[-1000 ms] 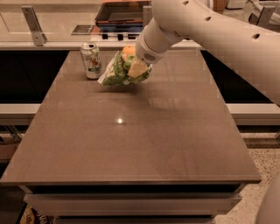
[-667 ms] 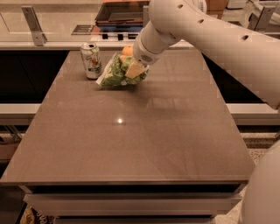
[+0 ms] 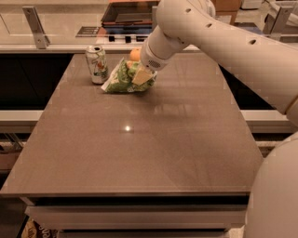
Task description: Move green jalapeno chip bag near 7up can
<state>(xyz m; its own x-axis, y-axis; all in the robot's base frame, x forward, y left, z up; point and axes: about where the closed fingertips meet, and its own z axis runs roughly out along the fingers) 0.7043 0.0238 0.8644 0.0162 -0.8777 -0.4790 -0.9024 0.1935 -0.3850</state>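
Observation:
The green jalapeno chip bag [image 3: 122, 79] lies on the brown table [image 3: 139, 139] at the back left, its left end close beside the 7up can [image 3: 97, 64]. The can stands upright, silver-white with green and red markings. My gripper [image 3: 141, 76] sits at the bag's right end, at the tip of the white arm [image 3: 223, 42] that reaches in from the upper right. A pale finger rests on the bag. The bag's right part is hidden behind the gripper.
A round orange fruit [image 3: 135, 54] sits just behind the bag, partly hidden by the arm. A counter with a dark tray [image 3: 128, 14] runs along the back. A metal bracket [image 3: 35, 25] stands at the back left.
The arm and the bag have shifted slightly left, toward the can. The can has not moved.

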